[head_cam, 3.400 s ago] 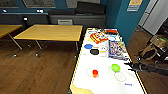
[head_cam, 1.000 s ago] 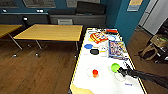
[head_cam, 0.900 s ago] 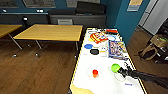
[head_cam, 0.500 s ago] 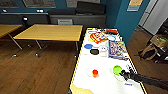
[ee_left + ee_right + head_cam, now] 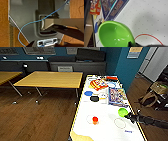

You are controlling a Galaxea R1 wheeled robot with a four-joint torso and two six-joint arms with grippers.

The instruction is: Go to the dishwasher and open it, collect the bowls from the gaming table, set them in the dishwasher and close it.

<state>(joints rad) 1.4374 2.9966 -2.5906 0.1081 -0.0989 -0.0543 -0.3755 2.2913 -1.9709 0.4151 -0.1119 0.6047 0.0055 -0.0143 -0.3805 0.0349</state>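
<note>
At the head view's lower right, the right gripper (image 5: 130, 117) has just lifted the green bowl (image 5: 122, 112) off the gaming table (image 5: 105, 129), fingers seemingly pinching its rim, so pickup looks under way.

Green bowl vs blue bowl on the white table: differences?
The bright green round bowl is held up at the table's right edge with the right claw at its rim; the small blue round bowl lies farther away, nearer the left edge, untouched. The green one looks slightly larger. Only the blue one rests on the white-topped, yellow-edged table.
</note>
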